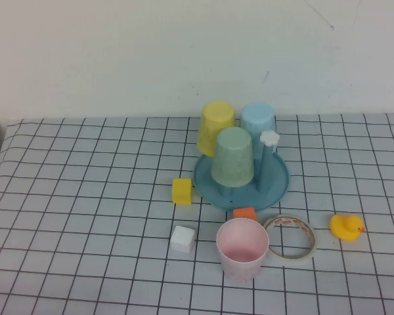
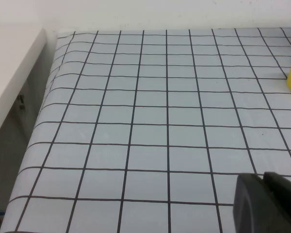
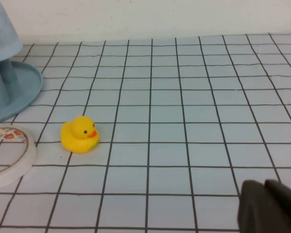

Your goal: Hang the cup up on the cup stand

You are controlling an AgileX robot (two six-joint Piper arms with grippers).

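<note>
The gridded counter [image 1: 85,197] carries every object; neither arm appears in the high view, so both seem parked at the near edge. The cup stand [image 1: 276,187] sits mid-counter with a yellow cup [image 1: 216,126], a light blue cup [image 1: 258,123] and a mint-green cup [image 1: 232,155] inverted on its pegs, leaving the flower-capped peg [image 1: 269,138] free, presumably for the remaining cup. The pink cup [image 1: 242,248] stands upright, mouth up, nearer the robot than the stand, touching neither arm. A tape ring [image 1: 291,237] lies just beside it; a rubber duck [image 1: 346,227], yellow block [image 1: 182,191], white block [image 1: 182,239] and orange block [image 1: 244,213] lie around.

The left gripper [image 2: 266,204] shows only as a dark edge above bare grid, well apart from the cup; its fingers are shut on nothing. The right gripper [image 3: 269,206] is likewise a dark edge, the duck and tape ring ahead of it; it is shut on nothing. Only the high view shows the pink cup.
</note>
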